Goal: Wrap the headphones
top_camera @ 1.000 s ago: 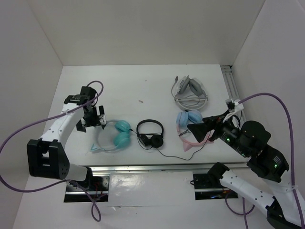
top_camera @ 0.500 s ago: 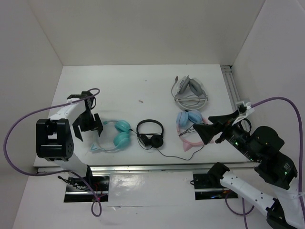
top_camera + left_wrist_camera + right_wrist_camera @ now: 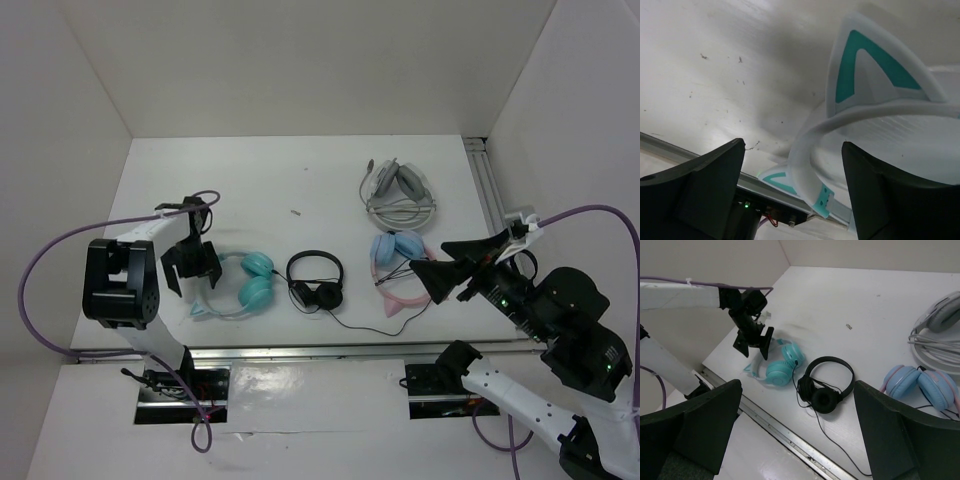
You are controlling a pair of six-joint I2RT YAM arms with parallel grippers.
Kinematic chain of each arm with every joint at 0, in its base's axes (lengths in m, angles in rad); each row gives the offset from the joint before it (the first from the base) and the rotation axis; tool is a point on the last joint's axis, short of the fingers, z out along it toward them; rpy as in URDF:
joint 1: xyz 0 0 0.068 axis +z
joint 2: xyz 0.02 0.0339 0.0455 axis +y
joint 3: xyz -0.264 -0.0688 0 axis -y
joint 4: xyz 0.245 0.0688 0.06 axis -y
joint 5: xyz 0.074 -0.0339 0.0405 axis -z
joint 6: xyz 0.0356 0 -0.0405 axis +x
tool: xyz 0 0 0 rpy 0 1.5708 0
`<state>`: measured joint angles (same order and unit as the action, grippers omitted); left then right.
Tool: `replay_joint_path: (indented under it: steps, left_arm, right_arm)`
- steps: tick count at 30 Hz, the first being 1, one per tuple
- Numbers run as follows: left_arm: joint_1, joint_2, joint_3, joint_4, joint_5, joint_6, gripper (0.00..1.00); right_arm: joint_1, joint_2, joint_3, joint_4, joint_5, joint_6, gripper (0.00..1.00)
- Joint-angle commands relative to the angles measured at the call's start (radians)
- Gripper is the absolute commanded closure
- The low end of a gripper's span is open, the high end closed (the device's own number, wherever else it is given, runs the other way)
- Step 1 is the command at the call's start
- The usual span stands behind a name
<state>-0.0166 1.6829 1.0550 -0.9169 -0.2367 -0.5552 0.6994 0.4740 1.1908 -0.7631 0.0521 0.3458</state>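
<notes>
The teal headphones [image 3: 256, 280] lie flat at the front left of the table, white headband [image 3: 207, 290] to the left and cups to the right. A thin dark cable runs from a cup towards the black pair. My left gripper [image 3: 190, 265] is open and low over the headband. In the left wrist view my left gripper [image 3: 792, 165] has its fingers either side of the white headband [image 3: 807, 145], with a pointed cat ear [image 3: 875, 65] beyond. My right gripper [image 3: 440, 270] is open and empty, held high. The right wrist view shows the teal pair [image 3: 780, 367].
A small black pair [image 3: 316, 280] with a loose cable lies in the middle. A pink cat-ear pair with blue cups [image 3: 397, 262] lies right of it. A grey-white pair [image 3: 398, 190] lies behind. A metal rail [image 3: 320, 350] runs along the front edge.
My left gripper has swung down and nearer, from the headband's far side to over its left part. My right arm has drawn back to the right and risen.
</notes>
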Motion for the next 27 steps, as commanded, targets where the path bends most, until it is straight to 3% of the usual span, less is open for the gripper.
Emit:
replay_joint_path:
  steps: [1,6,13,27]
  left_arm:
    - [0.001,0.026,-0.046,0.058,0.013,-0.008,0.11]
    - [-0.008,0.049,-0.055,0.072,0.002,-0.008,0.12]
    - [-0.008,0.067,-0.073,0.104,0.02,0.011,0.38]
    - [0.043,0.123,-0.073,0.135,0.096,0.051,0.41]
  right_arm:
    - [-0.005,-0.006,0.036,0.024,0.005,-0.018,0.0]
    - [-0.005,0.014,0.075,0.013,0.014,-0.018,0.0]
    - [-0.005,0.014,0.084,0.022,0.014,-0.018,0.0]
    - [-0.014,0.034,0.138,0.013,0.005,-0.008,0.0]
